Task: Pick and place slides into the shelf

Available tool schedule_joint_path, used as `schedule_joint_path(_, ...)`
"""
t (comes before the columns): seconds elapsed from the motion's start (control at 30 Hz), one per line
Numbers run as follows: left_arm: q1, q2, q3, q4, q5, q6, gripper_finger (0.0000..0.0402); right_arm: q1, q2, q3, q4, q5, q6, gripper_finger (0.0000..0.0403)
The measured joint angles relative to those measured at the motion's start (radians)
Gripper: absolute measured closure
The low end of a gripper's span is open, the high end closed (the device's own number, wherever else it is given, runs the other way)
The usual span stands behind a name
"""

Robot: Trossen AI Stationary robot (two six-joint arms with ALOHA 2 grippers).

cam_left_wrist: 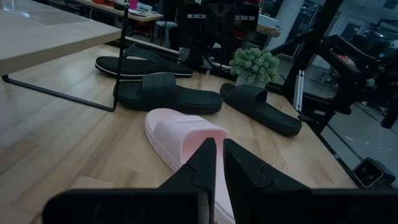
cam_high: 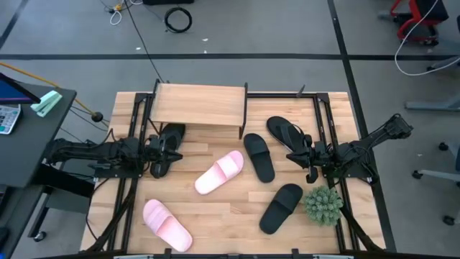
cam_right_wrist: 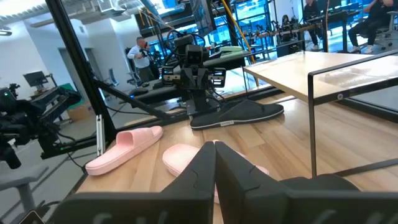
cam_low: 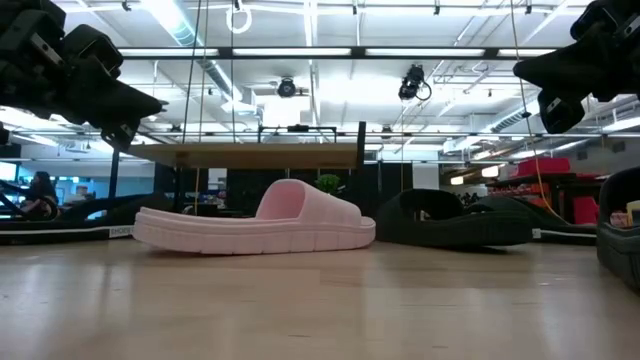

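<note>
Shelf [cam_high: 199,105] sits at the table's far edge, left of centre, wooden top board w/ thin black frame; no slide on its top board, lower tier hidden from above.

Left gripper [cam_high: 177,153] hangs above the table just in front of the shelf's left end, fingers together per left wrist view, holding nothing. A black flip-flop [cam_high: 167,148] lies right under/beside it, toe end tucked at the shelf's front-left leg.

Right gripper [cam_high: 291,155] hovers near the right side rail, fingers closed w/ nothing between them. Second black flip-flop [cam_high: 289,133] lies just beyond it, angled, close to the right frame rail.

Mid-table: pink slide [cam_high: 220,173] lies diagonal, open wood all round it, between the two grippers. Black slide [cam_high: 259,156] sits just right of it, apart, front of the shelf's right leg. Another black slide [cam_high: 281,208] is nearer the front edge, beside a small green plant [cam_high: 323,204] at the right rail. Second pink slide [cam_high: 167,224] is at the front-left, near the table's front edge, well apart from the rest.

Bare wood between front-left pink slide and centre pink slide; also front centre.
</note>
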Motion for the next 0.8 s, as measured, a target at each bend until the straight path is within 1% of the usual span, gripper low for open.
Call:
schedule_joint_path(0.23, 0.000, 0.000, 0.000, 0.000, 0.000, -0.003, 0.0372, 0.000, 0.000, 0.000, 0.000, 0.000, 0.000, 0.0389)
schedule_joint_path(0.4, 0.001, 0.000, 0.000, 0.013, -0.009, 0.046, 0.0366, 0.000, 0.000, 0.000, 0.000, 0.000, 0.000, 0.0389)
schedule_joint_path(0.57, 0.001, 0.000, 0.001, 0.022, -0.010, 0.053, 0.0371, 0.000, 0.000, 0.000, 0.000, 0.000, 0.000, 0.0389)
schedule_joint_path(0.7, 0.001, 0.000, 0.001, 0.101, -0.012, 0.044, 0.0378, 0.000, 0.000, 0.000, 0.000, 0.000, 0.000, 0.0389)
schedule_joint_path(0.8, 0.000, 0.000, 0.001, 0.164, -0.003, -0.003, 0.0381, 0.000, 0.000, 0.000, 0.000, 0.000, 0.000, 0.0389)
